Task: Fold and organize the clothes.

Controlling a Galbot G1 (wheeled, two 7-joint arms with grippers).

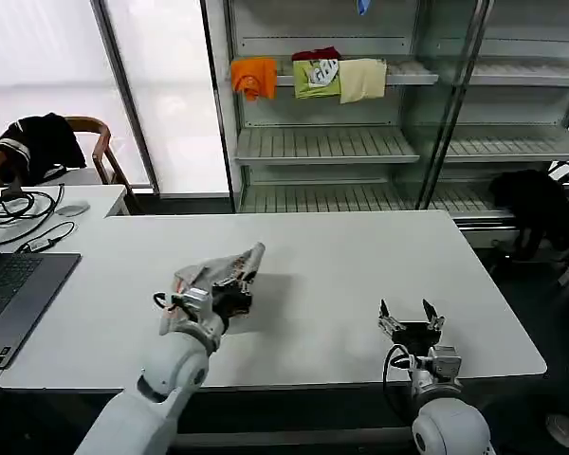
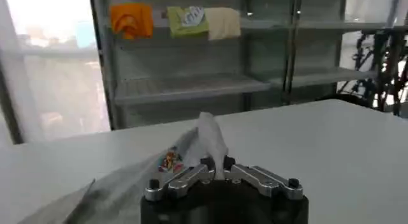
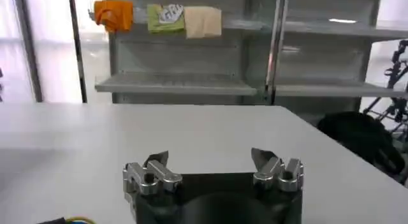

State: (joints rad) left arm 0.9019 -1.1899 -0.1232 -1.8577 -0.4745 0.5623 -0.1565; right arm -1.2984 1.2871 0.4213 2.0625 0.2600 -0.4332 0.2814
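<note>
Left gripper (image 1: 235,290) pinches a fold of the grey shirt (image 1: 218,273), lifted off the white table (image 1: 360,265); the fingertips (image 2: 217,163) press together on a peak of cloth that stands up between them. Rest of the shirt trails down from that peak toward the robot and drapes onto the table, chest print (image 2: 169,160) showing just beside the pinch. Judged: the cloth is held high so one edge can be carried over the part lying flat, making a fold.

Right gripper (image 1: 410,320) hovers low over the table, well apart from the shirt on its right side, fingers (image 3: 155,161) spread wide with nothing between them. Judged: it waits, kept clear so the dragged cloth does not catch it, and placed to pin or take a corner when needed.

Shirt is bunched, not yet squared; folding looks early.
</note>
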